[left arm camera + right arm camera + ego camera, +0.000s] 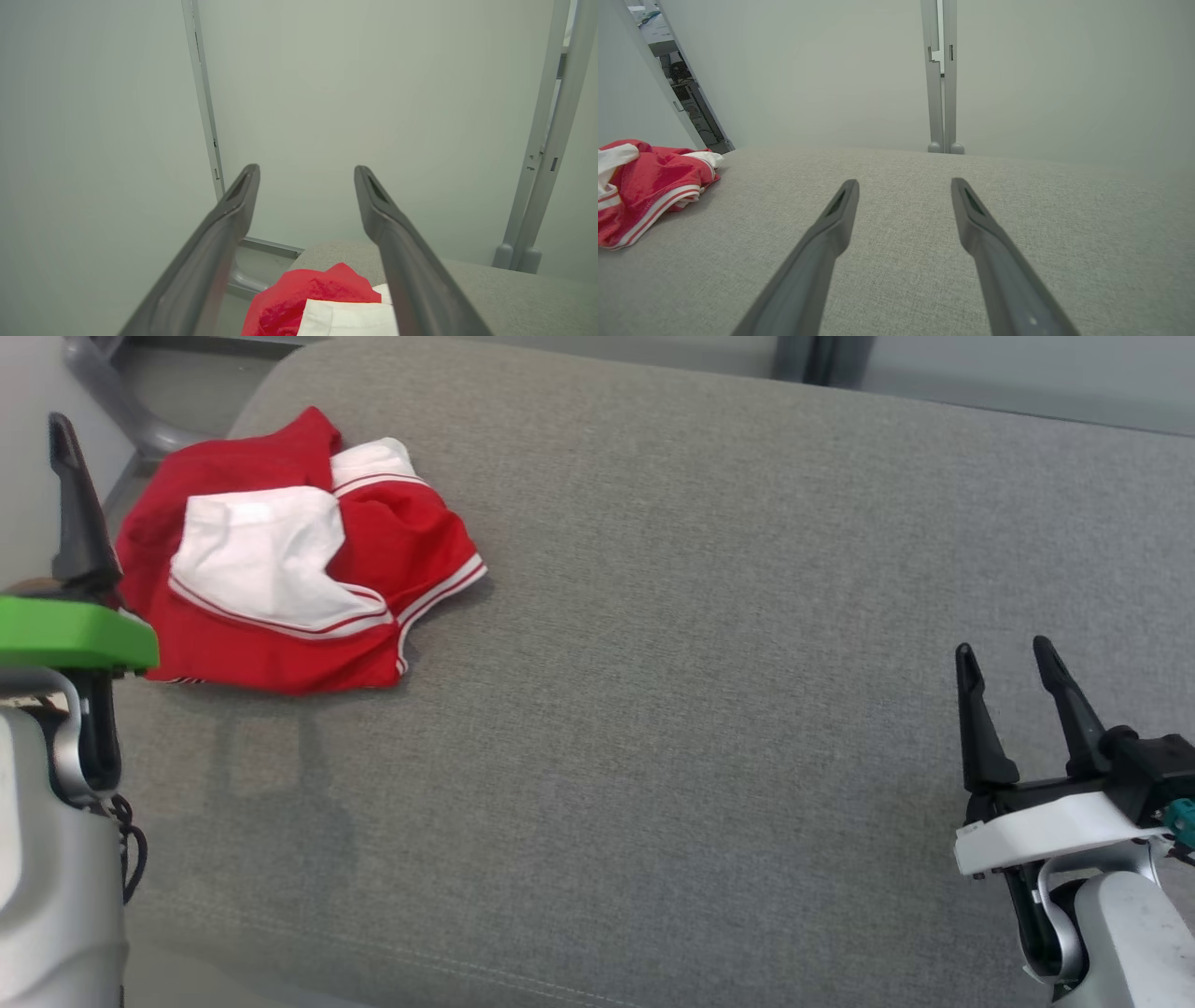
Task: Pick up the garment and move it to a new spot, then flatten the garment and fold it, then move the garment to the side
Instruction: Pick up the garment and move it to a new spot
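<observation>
Head view: our left pincer [307,170] and right pincer [1002,646] hang released, garment [299,569] crumpled on the bench [700,709]; right wrist view adds a doorway [686,102]

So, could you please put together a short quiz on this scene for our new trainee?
1. True or false: the right gripper is holding the garment.
2. How does the garment lie on the grey cushion? A) crumpled near its far left corner; B) folded flat at its centre; C) spread out at its right edge.
3. Which gripper is nearer the garment?

Key: 1. False: it is open and apart from the garment. 2. A. 3. The left gripper, which is also open.
</observation>
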### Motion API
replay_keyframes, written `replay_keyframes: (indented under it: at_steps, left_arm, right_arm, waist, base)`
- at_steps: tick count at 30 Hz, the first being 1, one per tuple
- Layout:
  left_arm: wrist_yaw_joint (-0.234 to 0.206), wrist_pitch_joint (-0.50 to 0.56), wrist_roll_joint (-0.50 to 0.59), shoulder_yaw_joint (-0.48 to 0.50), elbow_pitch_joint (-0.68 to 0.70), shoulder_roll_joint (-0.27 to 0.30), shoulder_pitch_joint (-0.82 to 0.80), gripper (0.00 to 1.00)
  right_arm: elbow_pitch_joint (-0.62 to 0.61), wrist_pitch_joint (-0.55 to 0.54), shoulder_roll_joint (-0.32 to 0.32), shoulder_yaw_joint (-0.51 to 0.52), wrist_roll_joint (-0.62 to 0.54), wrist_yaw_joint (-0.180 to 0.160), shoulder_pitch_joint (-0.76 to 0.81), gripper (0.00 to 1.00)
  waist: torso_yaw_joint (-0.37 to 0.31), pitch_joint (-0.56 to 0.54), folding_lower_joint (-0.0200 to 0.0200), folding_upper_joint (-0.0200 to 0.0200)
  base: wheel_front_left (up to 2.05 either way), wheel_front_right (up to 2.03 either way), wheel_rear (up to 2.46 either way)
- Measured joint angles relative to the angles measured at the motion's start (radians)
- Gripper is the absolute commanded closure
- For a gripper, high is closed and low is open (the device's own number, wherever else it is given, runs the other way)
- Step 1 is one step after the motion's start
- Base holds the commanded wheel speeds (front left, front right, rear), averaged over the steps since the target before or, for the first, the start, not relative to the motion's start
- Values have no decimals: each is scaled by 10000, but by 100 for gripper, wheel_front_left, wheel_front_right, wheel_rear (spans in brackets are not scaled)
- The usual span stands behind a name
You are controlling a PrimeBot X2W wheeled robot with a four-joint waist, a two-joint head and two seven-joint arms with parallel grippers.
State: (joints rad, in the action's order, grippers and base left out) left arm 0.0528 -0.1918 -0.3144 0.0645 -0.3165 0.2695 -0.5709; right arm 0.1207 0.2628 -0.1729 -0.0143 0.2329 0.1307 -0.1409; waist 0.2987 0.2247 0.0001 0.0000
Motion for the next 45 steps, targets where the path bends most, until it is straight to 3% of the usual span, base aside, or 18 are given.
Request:
replay_keyframes:
  at_steps: [7,16,20,28,29,31,36,45]
  left_arm:
    - [222,1051,-474,125,-1298,614,-1460,0]
    - [339,3010,-928,-23,-3068,895,-1765,0]
    - [339,4383,-1185,-77,-3753,1032,-1760,0]
    - [349,5965,-1444,-203,-4261,1150,-1493,0]
    - [345,6098,-1488,-211,-4293,1177,-1435,20]
    - [318,6136,-1523,-226,-4268,1237,-1396,100]
    - [336,6017,-1494,-351,-3965,1358,-1267,100]
    - [514,4487,-1218,-558,-2619,1659,-1341,100]
  right_arm:
    - [-347,0,-61,610,-25,0,-202,0]
    - [-468,0,-33,802,-52,0,-291,0]
    - [-468,0,-8,832,-69,0,-296,0]
    - [-428,0,44,750,-69,0,-316,0]
    - [-408,0,54,731,-69,0,-320,0]
    - [-382,0,82,696,-69,0,-328,0]
    - [-278,0,163,681,-69,0,-329,0]
    - [-75,0,426,627,-69,0,-266,0]
  waist:
    - [-1054,1036,0,0]
    - [-2018,1853,0,0]
    - [-2254,1980,0,0]
    - [-2407,1911,-1,0]
    - [-2432,1895,-1,0]
    - [-2469,1856,-1,0]
    - [-2521,1648,0,0]
    - [-2502,861,-1,0]
  base:
    - [0,0,0]
    - [0,0,0]
    - [0,0,0]
    - [0,0,0]
    - [0,0,0]
    - [0,0,0]
    - [0,0,0]
    - [0,0,0]
